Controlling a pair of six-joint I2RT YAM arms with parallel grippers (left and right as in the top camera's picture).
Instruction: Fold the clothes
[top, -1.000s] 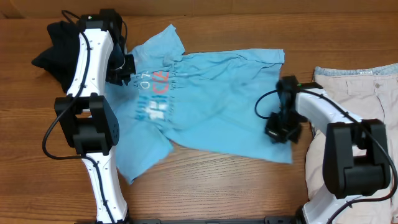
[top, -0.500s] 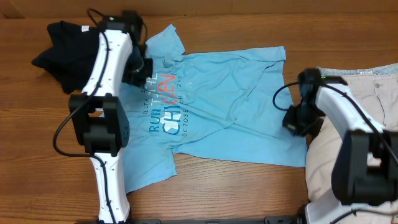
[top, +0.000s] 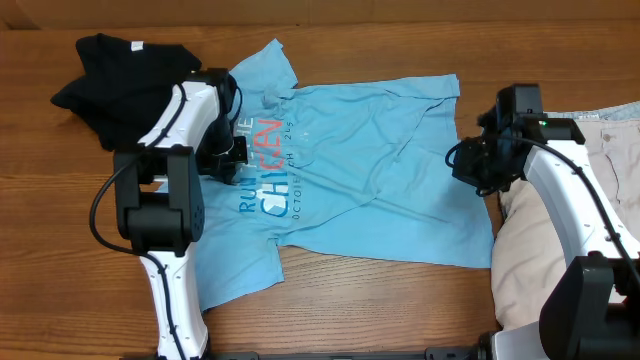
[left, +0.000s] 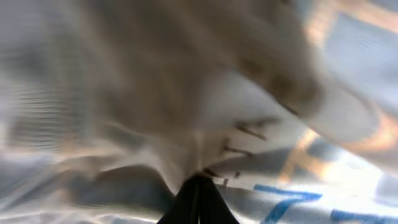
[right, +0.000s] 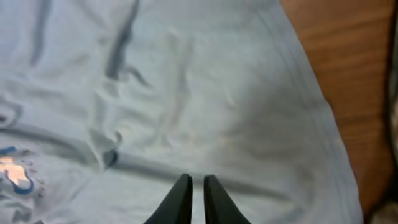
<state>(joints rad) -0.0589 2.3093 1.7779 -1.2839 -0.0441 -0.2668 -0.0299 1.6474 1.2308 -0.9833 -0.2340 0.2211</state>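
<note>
The light blue T-shirt is showing white, red and blue lettering; left of it a black garment, right of it beige shorts.

The left arm reaches forward and bends inward, its tool closed tight, pinching a fold of the T-shirt. The right arm arches in from the right, wrist turned inward and tilted down, its tool with fingers barely parted, gripping nothing.

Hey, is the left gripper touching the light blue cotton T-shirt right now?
Touching. The left wrist view shows the left gripper shut, with the light blue cotton T-shirt puckered into creases that run right to its tips.
</note>
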